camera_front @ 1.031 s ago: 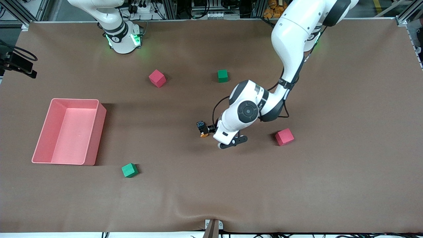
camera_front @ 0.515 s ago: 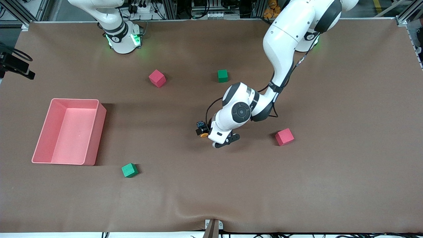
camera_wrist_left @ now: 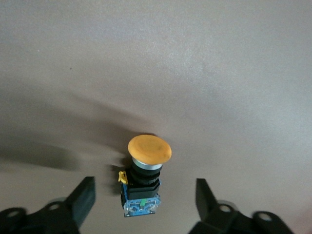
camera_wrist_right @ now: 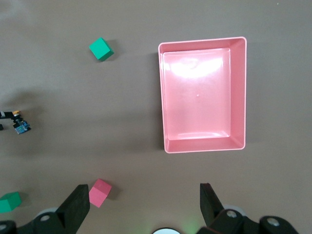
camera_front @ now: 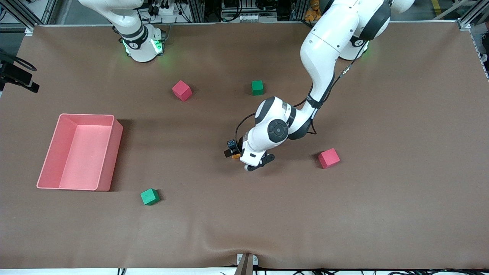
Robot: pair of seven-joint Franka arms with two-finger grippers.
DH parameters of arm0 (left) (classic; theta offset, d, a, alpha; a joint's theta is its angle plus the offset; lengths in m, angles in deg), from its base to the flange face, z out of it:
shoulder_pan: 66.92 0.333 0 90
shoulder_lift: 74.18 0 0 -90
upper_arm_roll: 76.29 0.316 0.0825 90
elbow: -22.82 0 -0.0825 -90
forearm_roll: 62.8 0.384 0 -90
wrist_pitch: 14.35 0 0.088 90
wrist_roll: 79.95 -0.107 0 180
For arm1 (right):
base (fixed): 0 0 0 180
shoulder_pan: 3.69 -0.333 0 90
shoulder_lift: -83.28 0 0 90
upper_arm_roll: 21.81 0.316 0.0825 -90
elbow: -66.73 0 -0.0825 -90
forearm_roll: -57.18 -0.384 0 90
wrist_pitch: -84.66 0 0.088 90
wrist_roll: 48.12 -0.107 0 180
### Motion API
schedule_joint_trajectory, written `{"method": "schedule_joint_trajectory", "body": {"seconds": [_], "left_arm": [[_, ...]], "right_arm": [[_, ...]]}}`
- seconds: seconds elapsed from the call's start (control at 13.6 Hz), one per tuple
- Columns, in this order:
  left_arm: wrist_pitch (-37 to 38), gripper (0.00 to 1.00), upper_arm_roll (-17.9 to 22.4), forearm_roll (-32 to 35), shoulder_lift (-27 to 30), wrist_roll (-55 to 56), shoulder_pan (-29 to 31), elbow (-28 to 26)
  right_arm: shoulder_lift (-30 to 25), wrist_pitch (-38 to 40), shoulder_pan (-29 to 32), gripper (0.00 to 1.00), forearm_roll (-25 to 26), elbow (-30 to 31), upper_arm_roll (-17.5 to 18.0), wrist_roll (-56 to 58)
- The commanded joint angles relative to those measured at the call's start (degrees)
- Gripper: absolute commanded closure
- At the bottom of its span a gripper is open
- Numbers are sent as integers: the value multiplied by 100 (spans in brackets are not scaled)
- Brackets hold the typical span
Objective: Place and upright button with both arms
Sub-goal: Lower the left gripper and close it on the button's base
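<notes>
The button (camera_front: 233,149) lies on its side on the brown mat near the table's middle, its orange cap (camera_wrist_left: 149,148) pointing toward the front camera and its blue base (camera_wrist_left: 141,204) away from it. My left gripper (camera_front: 234,150) is down at the button. In the left wrist view my left gripper (camera_wrist_left: 145,200) is open, with one finger on each side of the button's body and a gap on both sides. My right gripper (camera_wrist_right: 144,204) is open and empty, held high over the table near its own base. The button also shows small in the right wrist view (camera_wrist_right: 22,127).
A pink bin (camera_front: 117,152) stands toward the right arm's end. One red cube (camera_front: 182,90) and one green cube (camera_front: 257,87) lie nearer the bases. Another red cube (camera_front: 329,158) lies beside the left arm's wrist. Another green cube (camera_front: 149,196) lies nearer the front camera.
My left arm has slid toward the right arm's end, and its open fingers have come round the button. The button has stayed in place.
</notes>
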Motion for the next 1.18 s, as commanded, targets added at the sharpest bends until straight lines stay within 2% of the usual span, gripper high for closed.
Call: {"method": "schedule_joint_trajectory", "body": {"seconds": [0.0, 0.59, 0.74, 1.1], "left_arm": [[-135, 17, 25, -82, -151, 80, -60, 163], [-346, 17, 7, -99, -318, 80, -69, 243], [-363, 24, 7, -99, -336, 71, -78, 234], [-364, 27, 60, -90, -406, 194, -245, 287]], "right_arm": [[-60, -85, 106, 0, -101, 75, 59, -12], [-60, -85, 106, 0, -83, 40, 50, -12], [-60, -85, 115, 0, -83, 31, 50, -12], [-60, -85, 123, 0, -101, 31, 59, -12]]}}
